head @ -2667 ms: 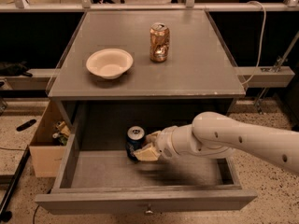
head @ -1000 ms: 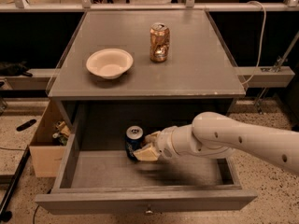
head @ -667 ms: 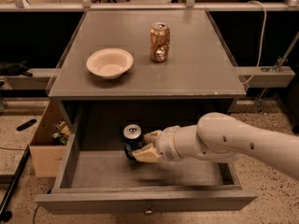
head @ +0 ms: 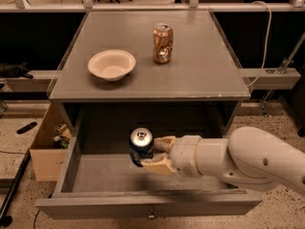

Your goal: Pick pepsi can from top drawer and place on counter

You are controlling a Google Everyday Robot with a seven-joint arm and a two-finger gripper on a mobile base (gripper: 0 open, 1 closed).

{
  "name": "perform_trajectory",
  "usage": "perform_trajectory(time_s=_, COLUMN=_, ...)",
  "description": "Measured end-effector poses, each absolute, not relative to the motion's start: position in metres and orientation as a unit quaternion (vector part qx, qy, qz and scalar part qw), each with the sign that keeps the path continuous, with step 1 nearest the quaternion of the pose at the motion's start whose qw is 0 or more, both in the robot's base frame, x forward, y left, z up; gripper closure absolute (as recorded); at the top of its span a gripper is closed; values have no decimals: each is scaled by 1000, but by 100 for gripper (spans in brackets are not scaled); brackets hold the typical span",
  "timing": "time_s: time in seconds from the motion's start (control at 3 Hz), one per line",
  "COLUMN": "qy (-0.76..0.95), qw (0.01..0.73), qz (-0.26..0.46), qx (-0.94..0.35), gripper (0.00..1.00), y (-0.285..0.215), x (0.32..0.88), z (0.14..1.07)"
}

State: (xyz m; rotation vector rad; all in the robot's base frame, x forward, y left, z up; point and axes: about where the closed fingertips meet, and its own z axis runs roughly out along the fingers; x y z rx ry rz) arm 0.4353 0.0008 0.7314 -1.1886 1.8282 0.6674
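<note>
Within drawer (head: 102,175), gripper (head: 149,153) seemingly around silver-topped can (head: 141,140)

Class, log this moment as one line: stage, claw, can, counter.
stage: lift | claw: shut on pepsi can, inside open top drawer | counter: bowl and gold-brown can, pepsi can not yet there

I see a white bowl (head: 111,64) sitting left of a gold-brown can (head: 162,43). They are near but do not touch. The can stands up and has dents in its side. Down on the left is a brown cardboard box (head: 45,149) with small things inside; I cannot tell what they are. A dark thing (head: 26,127) lies on the speckled floor (head: 14,144) near the box. A white cable (head: 267,32) hangs at the right. The gripper (head: 145,153) is low in my view, below the bowl and can.
</note>
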Motion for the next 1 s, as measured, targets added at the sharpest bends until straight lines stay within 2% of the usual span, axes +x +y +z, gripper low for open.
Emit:
perform_trajectory(time_s=0.67, qy=703, qw=482, qz=224, qx=-472, gripper=100, y=-66, x=408, z=854)
perform_trajectory(time_s=1.0, qy=705, qw=483, qz=215, qx=-473, gripper=100, y=-113, x=432, z=897)
